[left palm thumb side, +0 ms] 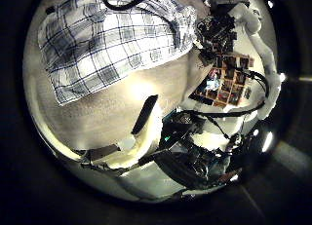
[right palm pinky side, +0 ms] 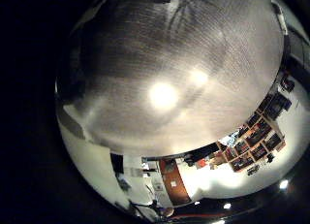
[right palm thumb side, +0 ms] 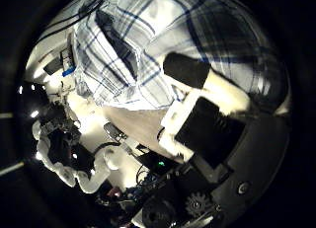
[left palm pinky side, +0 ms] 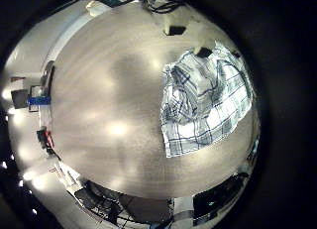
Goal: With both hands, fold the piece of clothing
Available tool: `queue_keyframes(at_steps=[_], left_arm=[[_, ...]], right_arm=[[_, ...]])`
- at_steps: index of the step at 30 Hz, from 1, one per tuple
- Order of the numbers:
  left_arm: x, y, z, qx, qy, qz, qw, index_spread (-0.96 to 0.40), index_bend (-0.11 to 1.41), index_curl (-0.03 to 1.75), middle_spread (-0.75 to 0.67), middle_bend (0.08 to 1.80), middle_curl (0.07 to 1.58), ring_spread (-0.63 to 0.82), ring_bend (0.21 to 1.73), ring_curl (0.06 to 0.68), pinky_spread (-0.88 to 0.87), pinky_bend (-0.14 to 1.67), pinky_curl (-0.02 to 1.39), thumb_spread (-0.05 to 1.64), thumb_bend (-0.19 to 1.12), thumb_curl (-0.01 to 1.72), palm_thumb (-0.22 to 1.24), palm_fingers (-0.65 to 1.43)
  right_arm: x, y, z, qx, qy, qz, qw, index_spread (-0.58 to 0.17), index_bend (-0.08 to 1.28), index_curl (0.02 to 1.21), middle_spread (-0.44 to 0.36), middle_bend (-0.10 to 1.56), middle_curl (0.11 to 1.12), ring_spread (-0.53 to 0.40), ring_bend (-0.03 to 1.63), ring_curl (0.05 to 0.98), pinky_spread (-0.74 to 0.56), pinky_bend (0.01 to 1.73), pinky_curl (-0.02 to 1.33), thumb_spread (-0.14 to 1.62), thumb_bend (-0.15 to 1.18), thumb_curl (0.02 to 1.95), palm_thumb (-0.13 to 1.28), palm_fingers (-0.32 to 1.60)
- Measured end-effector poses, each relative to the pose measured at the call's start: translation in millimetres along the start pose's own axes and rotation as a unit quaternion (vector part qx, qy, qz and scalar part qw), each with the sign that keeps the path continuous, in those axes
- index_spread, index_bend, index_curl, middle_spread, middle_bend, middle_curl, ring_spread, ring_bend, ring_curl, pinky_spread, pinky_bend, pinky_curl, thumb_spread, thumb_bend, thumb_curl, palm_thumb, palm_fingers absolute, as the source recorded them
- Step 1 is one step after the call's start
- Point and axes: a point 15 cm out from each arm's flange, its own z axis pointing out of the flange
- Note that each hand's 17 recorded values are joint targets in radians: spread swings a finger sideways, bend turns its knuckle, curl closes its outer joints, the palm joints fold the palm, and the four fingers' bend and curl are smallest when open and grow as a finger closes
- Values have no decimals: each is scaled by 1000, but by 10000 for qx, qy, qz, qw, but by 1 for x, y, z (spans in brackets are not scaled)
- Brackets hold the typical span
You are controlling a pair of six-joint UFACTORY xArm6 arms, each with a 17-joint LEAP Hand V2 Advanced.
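One plaid shirt (right palm thumb side: 168, 40) lies on the table (left palm pinky side: 109, 100) under the right hand's (right palm thumb side: 202, 114) straight fingers (right palm thumb side: 193, 72); a left finger is seen.

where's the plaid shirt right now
The plaid shirt lies bunched on the round wooden table, near its edge. In the right thumb side palm view it fills much of the frame, close under the right hand.

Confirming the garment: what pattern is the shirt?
Plaid shirt, light with dark checks; clearest in left thumb side palm view.
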Motion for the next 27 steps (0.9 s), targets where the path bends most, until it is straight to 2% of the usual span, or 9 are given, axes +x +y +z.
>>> queue_keyframes(at_steps=[1,3,6,9,14,17,24,27], left_arm=[[0,0,0,-6,2,-3,10000,-108,213,488,132,176,326,176,660,234,234,263,417,1163,-19,279,202,262],[0,0,1,-10,14,-1,10000,-109,213,488,128,176,324,173,658,233,232,262,417,1163,-19,279,202,263],[2,0,3,-17,26,-8,10000,-111,213,487,126,174,321,170,658,231,231,259,415,1163,-19,279,202,266],[2,-1,10,-45,37,-9,10000,-112,211,487,129,174,318,168,657,229,230,258,413,1166,-17,278,205,268],[11,-3,34,-62,83,12,9999,-112,209,485,131,174,313,167,655,226,229,256,411,1169,-18,277,207,270],[18,1,47,-104,128,46,9999,-109,208,485,132,174,311,167,655,224,229,255,410,1171,-18,277,208,271],[21,4,38,21,163,78,9998,-107,204,485,132,175,308,167,653,222,228,256,408,1183,-17,275,214,271],[8,10,30,118,163,-2,9998,-107,202,486,126,174,307,167,654,220,228,255,407,1186,-17,274,215,273]], right_arm=[[0,0,0,-16,103,-36,9999,-366,545,510,-181,893,581,-217,1103,432,-298,942,498,1093,70,422,740,1420],[-3,-1,-2,-28,251,-108,9996,-361,702,582,-176,983,621,-213,1158,462,-293,1024,534,1086,99,454,835,1419],[0,3,-6,48,254,-68,9996,-343,859,664,-168,1097,671,-209,1246,506,-276,1142,591,1082,127,504,928,1338],[13,13,-14,124,195,68,9997,-324,961,718,-157,1189,707,-206,1316,545,-256,1219,641,1079,137,549,979,1266],[41,40,-28,322,106,339,9989,-297,1042,763,-138,1269,735,-200,1376,586,-235,1282,698,1068,127,607,1007,1195],[68,58,-39,414,250,548,9973,-282,1071,780,-128,1305,742,-196,1402,605,-215,1300,730,1063,117,647,1022,1167],[95,89,-76,850,357,789,9926,-264,1099,792,-115,1344,741,-190,1425,628,-199,1293,777,1050,91,715,1036,1144],[87,105,-95,999,406,775,9911,-259,1103,794,-112,1351,738,-189,1428,633,-196,1286,794,1045,80,742,1039,1140]])
